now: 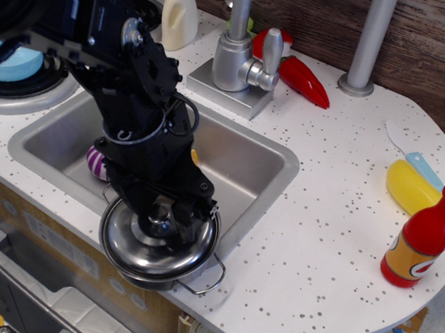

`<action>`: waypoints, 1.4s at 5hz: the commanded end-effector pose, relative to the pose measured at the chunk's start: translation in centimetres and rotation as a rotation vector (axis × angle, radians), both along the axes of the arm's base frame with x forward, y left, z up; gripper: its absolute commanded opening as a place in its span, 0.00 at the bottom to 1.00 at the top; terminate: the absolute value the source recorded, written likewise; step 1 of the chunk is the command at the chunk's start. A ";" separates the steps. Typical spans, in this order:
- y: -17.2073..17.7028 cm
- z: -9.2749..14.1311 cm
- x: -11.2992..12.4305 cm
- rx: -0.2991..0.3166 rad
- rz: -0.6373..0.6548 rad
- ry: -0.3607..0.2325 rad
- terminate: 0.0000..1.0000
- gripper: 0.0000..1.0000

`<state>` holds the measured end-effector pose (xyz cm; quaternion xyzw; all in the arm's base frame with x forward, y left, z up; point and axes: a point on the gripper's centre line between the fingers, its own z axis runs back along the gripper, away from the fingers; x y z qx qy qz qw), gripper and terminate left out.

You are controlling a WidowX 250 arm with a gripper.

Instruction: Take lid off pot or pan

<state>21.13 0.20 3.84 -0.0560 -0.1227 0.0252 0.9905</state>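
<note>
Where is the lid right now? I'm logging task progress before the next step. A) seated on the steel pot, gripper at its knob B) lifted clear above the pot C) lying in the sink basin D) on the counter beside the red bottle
A: the lid sits flush on the steel pot at the sink's front edge, with the gripper down around its centre knob.
</note>
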 end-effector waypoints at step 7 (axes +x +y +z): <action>-7.6 5.3 8.5 0.059 0.146 0.009 0.00 0.00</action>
